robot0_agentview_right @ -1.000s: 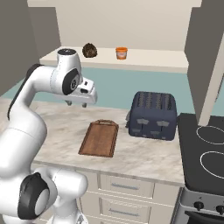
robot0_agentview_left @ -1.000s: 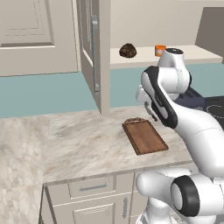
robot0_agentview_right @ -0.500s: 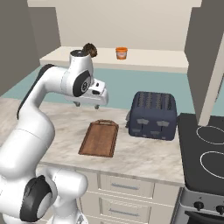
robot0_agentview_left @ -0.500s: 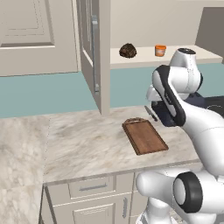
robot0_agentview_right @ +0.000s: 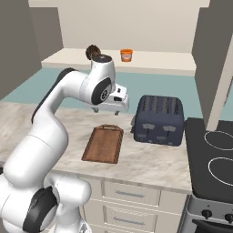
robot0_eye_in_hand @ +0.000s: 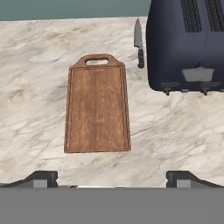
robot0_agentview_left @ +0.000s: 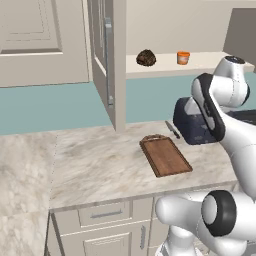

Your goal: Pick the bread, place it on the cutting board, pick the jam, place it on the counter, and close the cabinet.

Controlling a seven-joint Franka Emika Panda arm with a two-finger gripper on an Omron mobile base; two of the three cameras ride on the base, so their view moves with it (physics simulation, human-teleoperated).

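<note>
While the pincer (robot0_eye_in_hand: 111,177) hangs spread and empty above the cutting board (robot0_eye_in_hand: 98,108) on the surface (robot0_eye_in_hand: 39,57), the bread (robot0_agentview_left: 146,58) sits on the cabinet shelf (robot0_agentview_left: 210,61), probably light, crusty and crushable, best gripped gently across its middle.

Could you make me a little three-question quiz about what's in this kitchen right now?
1. True or false: the bread lies on the cutting board.
2. What lies between the cutting board and the toaster? A) a spoon B) a knife C) a jar
3. Fill in: the jam stands on the cabinet shelf, to the ____ of the bread in both base views.

Key: 1 false, it is on the shelf; 2 B, the knife; 3 right.
</note>
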